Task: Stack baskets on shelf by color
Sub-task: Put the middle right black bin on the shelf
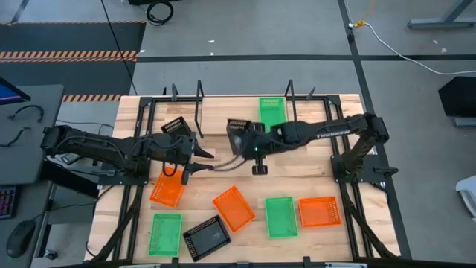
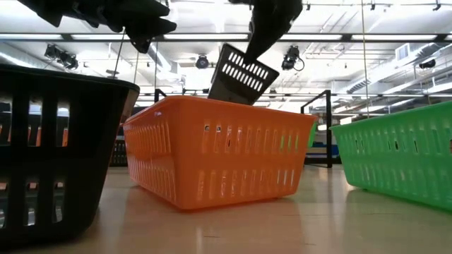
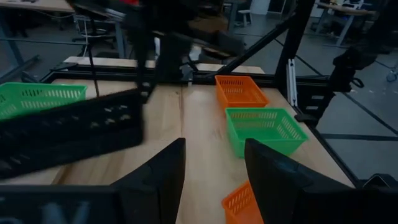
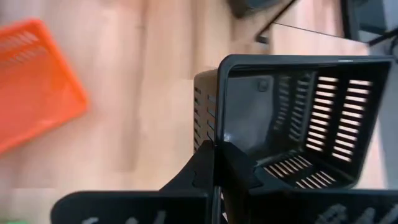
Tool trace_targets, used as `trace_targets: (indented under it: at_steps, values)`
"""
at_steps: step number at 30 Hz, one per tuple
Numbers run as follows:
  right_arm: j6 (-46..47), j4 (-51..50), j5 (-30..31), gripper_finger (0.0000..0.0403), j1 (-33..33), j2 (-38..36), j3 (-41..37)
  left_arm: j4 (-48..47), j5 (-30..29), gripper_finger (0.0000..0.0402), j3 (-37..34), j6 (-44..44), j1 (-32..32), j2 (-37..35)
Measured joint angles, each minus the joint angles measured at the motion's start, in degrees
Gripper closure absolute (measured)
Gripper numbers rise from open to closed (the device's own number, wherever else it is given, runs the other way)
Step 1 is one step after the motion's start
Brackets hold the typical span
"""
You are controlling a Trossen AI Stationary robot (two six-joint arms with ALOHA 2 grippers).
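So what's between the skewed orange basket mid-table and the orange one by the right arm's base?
A green basket sits between the skewed orange basket and the right-hand orange basket, seen in the high view.

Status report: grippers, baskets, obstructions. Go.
Right gripper shut on black basket, airborne mid-table. Left gripper open, empty, alongside. One green basket on shelf. Nothing blocking.

Right gripper (image 1: 239, 139) is pinching a black basket (image 1: 236, 135) over the table's middle. Left gripper (image 1: 199, 155) sits just beside it. A green basket (image 1: 272, 112) rests on the far shelf (image 1: 223, 112).
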Motion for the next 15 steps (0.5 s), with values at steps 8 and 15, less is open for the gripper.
trace_targets:
  at_steps: [8, 15]
  values:
    - [-8.8, 8.6, -1.8, 0.0390, -8.2, 0.0, -3.2, 0.1, -1.2, 0.0230, 0.0, 0.0, 0.0, 0.0]
    - [-15.0, 13.8, -3.0, 0.0390, -12.8, 4.5, -4.2, -0.1, -1.5, 0.0230, 0.0, -0.4, 0.0, 0.0]
